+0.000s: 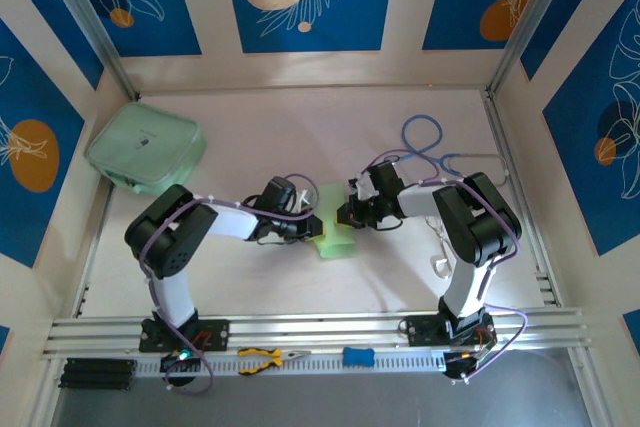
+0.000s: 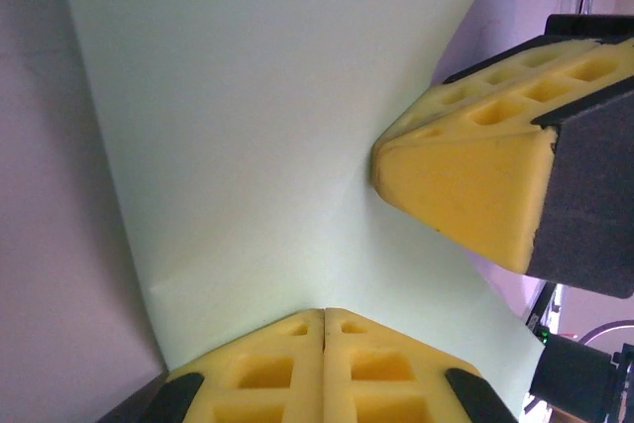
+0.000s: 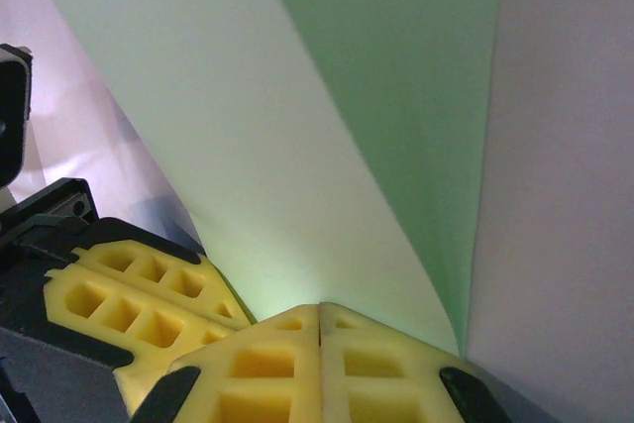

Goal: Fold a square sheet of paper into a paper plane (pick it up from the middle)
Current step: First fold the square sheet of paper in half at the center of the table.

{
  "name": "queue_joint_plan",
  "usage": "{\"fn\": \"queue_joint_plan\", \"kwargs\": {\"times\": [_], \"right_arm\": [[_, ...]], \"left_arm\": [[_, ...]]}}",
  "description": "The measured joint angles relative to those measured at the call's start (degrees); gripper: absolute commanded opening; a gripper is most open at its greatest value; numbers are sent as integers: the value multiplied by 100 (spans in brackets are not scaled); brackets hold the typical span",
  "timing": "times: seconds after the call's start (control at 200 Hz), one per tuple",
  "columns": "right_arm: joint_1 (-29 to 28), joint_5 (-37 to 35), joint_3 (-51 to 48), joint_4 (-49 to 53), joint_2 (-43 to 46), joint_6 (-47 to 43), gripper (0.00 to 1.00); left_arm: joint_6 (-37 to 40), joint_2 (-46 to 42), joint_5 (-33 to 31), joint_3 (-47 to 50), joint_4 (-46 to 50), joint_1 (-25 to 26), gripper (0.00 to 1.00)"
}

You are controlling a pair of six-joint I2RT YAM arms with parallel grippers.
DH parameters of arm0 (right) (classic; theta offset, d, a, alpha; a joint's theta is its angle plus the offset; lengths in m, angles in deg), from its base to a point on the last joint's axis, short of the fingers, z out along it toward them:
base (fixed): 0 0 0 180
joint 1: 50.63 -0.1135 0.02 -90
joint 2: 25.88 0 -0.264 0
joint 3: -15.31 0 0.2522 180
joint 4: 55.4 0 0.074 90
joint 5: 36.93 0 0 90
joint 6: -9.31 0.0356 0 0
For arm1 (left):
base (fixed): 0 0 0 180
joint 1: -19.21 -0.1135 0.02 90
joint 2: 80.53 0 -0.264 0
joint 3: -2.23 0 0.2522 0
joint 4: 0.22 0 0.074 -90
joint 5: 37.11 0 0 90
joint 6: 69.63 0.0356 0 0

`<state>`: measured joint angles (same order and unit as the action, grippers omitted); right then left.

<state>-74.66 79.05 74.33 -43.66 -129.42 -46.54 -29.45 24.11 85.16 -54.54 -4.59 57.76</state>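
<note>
Left gripper [image 2: 324, 319]: pads closed, pinching the paper [image 2: 277, 126] by its edge to anchor it.
Right gripper [image 3: 320, 312]: closed likewise on the paper, seemingly keeping it down on the table for creasing.

Paper [image 2: 258, 126] — thin, matt, smooth, lightly creased. Pads [image 2: 475, 175] — yellow moulded plastic, matt, with square pockets. Table [image 1: 260, 137]: matt, smooth.
</note>
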Motion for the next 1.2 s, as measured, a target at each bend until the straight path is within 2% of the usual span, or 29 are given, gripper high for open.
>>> {"fn": "queue_joint_plan", "kwargs": {"times": [0.22, 0.5, 0.905, 1.2], "right_arm": [[0, -2, -4, -7, 4, 0, 0], [0, -2, -4, -7, 4, 0, 0], [0, -4, -4, -7, 4, 0, 0], [4, -2, -4, -4, 4, 0, 0]], "left_arm": [[195, -151, -122, 63, 127, 24, 0], [35, -485, -98, -61, 667, 44, 0], [-197, -308, 50, 96, 398, 111, 0], [131, -411, 26, 345, 361, 111, 0]]}}
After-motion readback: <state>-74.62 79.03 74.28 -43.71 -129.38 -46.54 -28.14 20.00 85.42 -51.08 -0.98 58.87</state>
